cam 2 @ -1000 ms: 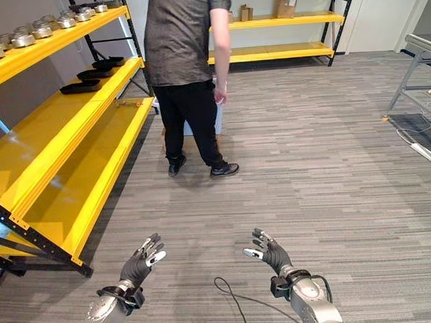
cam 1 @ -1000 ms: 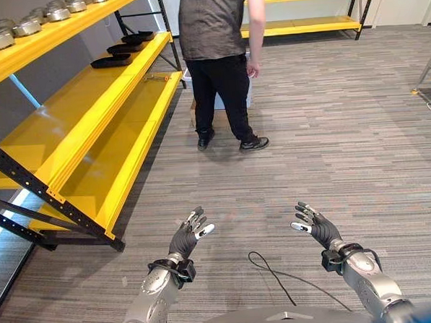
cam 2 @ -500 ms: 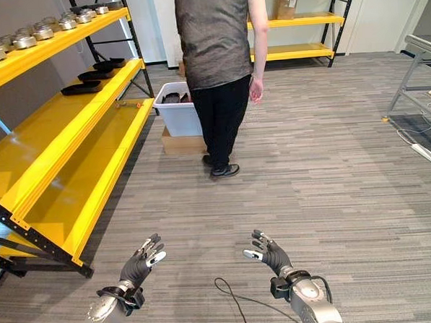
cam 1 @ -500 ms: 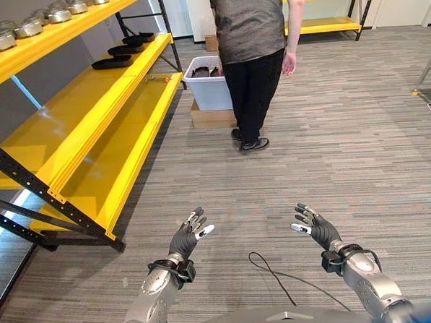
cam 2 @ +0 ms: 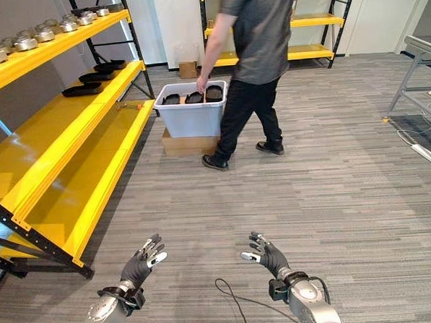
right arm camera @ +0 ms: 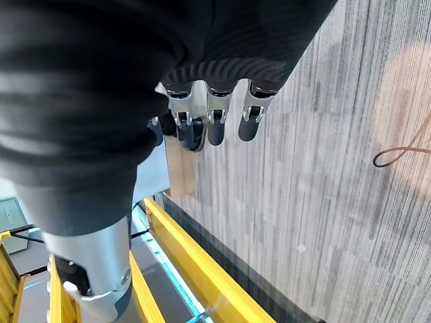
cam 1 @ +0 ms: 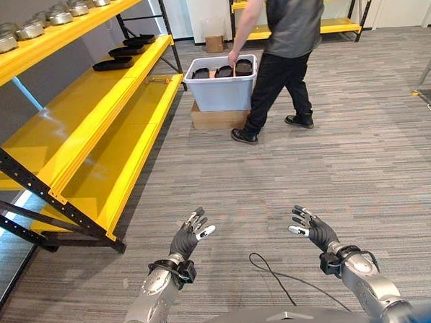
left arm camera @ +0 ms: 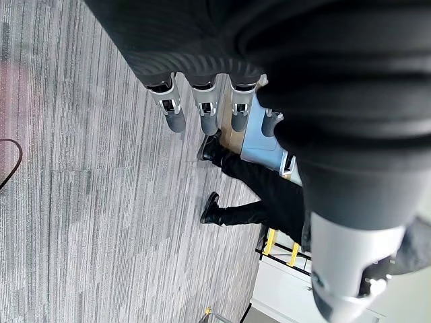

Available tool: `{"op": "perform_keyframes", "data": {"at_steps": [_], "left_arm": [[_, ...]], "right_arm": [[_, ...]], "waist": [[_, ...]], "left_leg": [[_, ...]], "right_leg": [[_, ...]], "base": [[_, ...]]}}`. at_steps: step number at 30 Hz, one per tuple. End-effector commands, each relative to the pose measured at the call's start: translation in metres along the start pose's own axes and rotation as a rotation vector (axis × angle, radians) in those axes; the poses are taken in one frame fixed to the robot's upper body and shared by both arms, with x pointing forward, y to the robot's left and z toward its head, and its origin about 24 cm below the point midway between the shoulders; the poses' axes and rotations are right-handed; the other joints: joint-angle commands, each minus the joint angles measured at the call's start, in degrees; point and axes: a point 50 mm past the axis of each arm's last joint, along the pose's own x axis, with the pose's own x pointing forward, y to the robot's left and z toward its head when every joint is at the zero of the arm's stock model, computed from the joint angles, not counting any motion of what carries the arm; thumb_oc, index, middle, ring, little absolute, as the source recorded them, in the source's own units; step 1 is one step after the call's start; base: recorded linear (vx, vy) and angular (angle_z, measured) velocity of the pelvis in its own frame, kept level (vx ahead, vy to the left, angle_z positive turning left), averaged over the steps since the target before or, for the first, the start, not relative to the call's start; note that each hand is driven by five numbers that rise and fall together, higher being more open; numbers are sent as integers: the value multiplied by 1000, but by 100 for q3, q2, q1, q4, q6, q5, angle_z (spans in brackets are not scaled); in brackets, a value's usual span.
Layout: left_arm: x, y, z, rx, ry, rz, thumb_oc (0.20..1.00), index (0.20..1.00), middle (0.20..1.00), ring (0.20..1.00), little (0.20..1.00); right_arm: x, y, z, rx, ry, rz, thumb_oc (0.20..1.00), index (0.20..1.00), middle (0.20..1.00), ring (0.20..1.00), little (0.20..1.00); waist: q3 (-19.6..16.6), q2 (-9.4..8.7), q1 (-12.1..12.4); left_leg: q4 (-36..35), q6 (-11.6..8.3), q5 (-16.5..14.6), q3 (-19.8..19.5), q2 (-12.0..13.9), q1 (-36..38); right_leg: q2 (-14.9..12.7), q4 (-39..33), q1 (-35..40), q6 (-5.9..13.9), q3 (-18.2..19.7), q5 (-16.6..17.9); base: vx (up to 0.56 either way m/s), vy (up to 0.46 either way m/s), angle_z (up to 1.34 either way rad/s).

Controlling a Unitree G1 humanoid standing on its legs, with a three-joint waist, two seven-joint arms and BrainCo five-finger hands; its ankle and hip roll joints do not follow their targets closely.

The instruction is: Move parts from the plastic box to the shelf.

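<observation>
left hand (cam 1: 187,237), right hand (cam 1: 313,230), both relaxed, empty

You see a shelf (cam 1: 90,110) of glossy yellow painted metal decks on matt black steel uprights, carrying dull silver-grey cast metal parts (cam 1: 28,26) on its top level and matt black moulded trays (cam 1: 113,61) one level down. The plastic box (cam 1: 222,89) looks like smooth, semi-matt pale grey plastic with dark matt pieces inside, and it rests on a flat brown cardboard carton (cam 1: 217,118). The floor (cam 1: 360,161) is a rough, matt grey carpet with a fine striped weave, and the person (cam 1: 282,49) beside the box wears soft matt grey and black cloth.
</observation>
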Motion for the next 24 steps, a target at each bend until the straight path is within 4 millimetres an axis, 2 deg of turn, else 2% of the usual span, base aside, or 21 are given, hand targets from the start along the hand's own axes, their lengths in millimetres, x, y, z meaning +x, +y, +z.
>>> {"op": "perform_keyframes", "data": {"at_steps": [1,14,21,24], "left_arm": [[8,0,12,12,-66,-2,1000,1000,1000,1000,1000],[8,-1,11,-3,-70,-5,1000,1000,1000,1000,1000],[7,1,14,4,-79,2,1000,1000,1000,1000,1000],[8,1,17,8,-88,-1,1000,1000,1000,1000,1000]], "right_arm": [[2,7,6,15,-52,33,1000,1000,1000,1000,1000],[2,6,9,22,-68,29,1000,1000,1000,1000,1000],[3,5,9,19,-63,24,1000,1000,1000,1000,1000],[5,6,11,21,-70,25,1000,1000,1000,1000,1000]], "waist": [[-188,-215,26],[-155,-235,29],[-130,-246,83],[-95,-243,102]], "left_leg": [[34,-292,-479,-39,385,159],[34,-278,-496,-29,362,129],[79,-198,-573,44,295,131],[213,-128,-661,40,234,65]], "right_leg": [[-597,44,-281,510,-152,326],[-625,27,-302,541,-168,339],[-706,126,-361,605,-88,344],[-790,379,-463,640,-80,278]], "base": [[0,0,0],[2,3,0],[16,40,-2],[12,81,-6]]}}
